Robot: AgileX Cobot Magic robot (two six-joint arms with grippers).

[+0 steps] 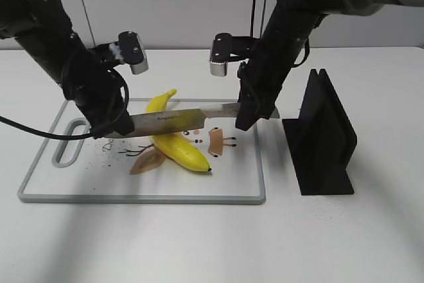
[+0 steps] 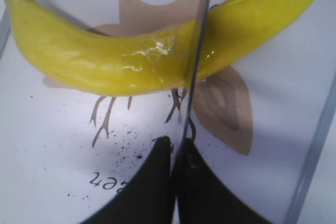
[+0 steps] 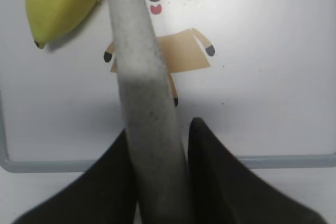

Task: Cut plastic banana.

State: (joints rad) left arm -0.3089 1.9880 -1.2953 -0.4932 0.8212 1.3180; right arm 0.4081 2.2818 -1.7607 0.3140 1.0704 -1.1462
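Note:
The plastic banana (image 1: 180, 152) lies glossy yellow on the white cutting board (image 1: 132, 197), over a deer print. A knife (image 1: 179, 121) is held level across its middle. My left gripper (image 1: 114, 128) is shut on the blade's tip end. My right gripper (image 1: 245, 117) is shut on the grey handle. In the left wrist view the blade edge (image 2: 193, 66) meets the middle of the banana (image 2: 89, 61), beyond the closed fingers (image 2: 176, 153). In the right wrist view the handle (image 3: 140, 77) runs between the fingers (image 3: 157, 129), and the banana's dark-tipped end (image 3: 58, 3) shows at top left.
A black knife block (image 1: 324, 138) stands on the table right of the board, close to the right arm. The board has a handle slot (image 1: 69, 142) at its left end. Dark specks dot the board near the left gripper.

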